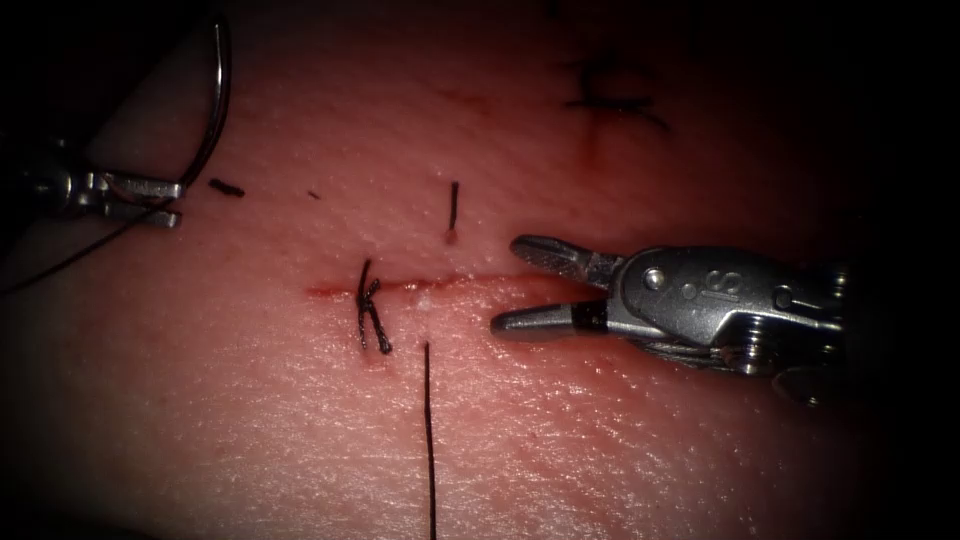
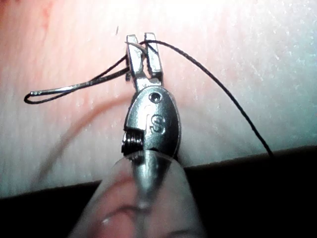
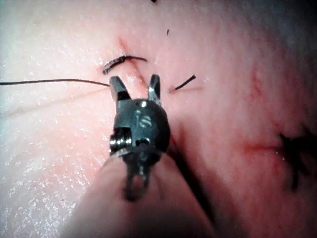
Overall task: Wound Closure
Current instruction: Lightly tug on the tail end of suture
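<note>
The tissue (image 1: 620,440) has a thin red cut (image 1: 420,287) with a knotted stitch (image 1: 371,315) across its left part. Far left of the cut, my left tool (image 1: 150,200) is shut on the curved needle (image 1: 218,95) near its tip. The needle arcs upward, free of the tissue. In the left wrist view the needle (image 2: 74,88) sticks out sideways from the left tool (image 2: 142,43). Thread (image 2: 223,91) trails from the jaws. At the cut's right end, my right tool (image 1: 508,284) stands open and holds nothing. The right tool (image 3: 135,83) hovers beside the knot (image 3: 119,62).
One thread (image 1: 430,440) runs from just below the cut toward the front edge. A short thread end (image 1: 453,205) stands out of the tissue above the cut. An older dark stitch (image 1: 610,100) lies at the back right. A cut scrap of thread (image 1: 226,187) lies near the left tool.
</note>
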